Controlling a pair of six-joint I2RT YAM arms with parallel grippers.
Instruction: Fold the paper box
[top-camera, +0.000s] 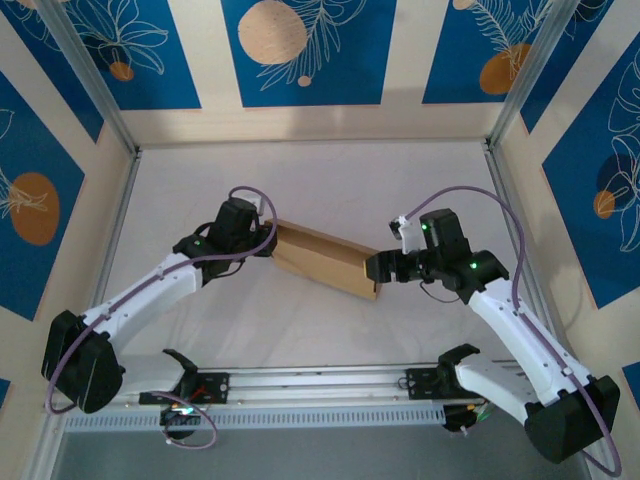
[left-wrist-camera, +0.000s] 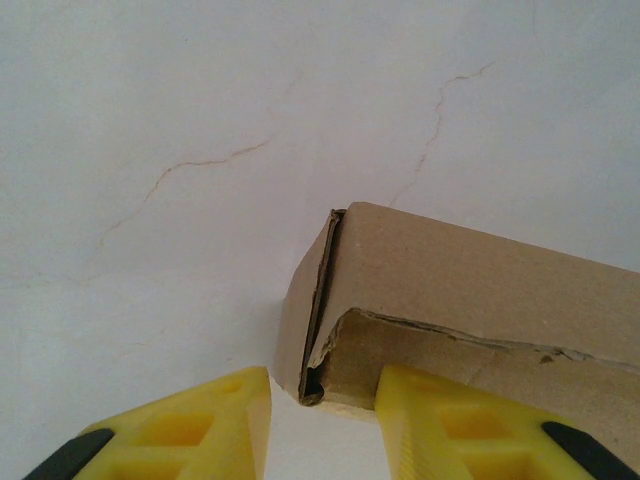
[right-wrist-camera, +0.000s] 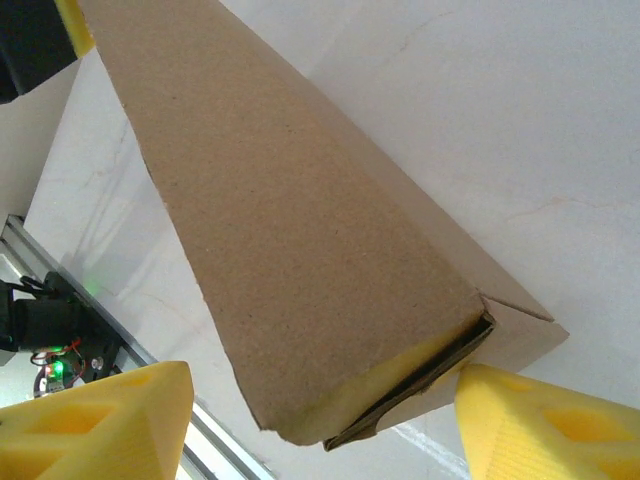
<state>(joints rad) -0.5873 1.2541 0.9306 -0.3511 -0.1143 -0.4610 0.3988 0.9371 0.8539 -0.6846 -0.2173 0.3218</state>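
The box is held above the table between the two arms, closed up into a shallow slab. From above, its long axis runs on a slant from the left gripper to the right gripper, with one short end pointing into each set of jaws. Down at the left wrist, the left gripper has its jaws moderately apart, and the box pokes a ragged corner into the gap. One finger overlaps the lower flap edge there. The other finger sits outside the end, with the cardboard between the two, so the box is pinched. This view catches what the top camera can't: the end flap gapes slightly and the seam sits loose. Over at the right wrist, the right gripper has its jaws wide. The box stretches away from them, its near end sitting in the gap. One finger sits right against the corner, the other well off to the side. Here the end shows a dark slit of an open flap.
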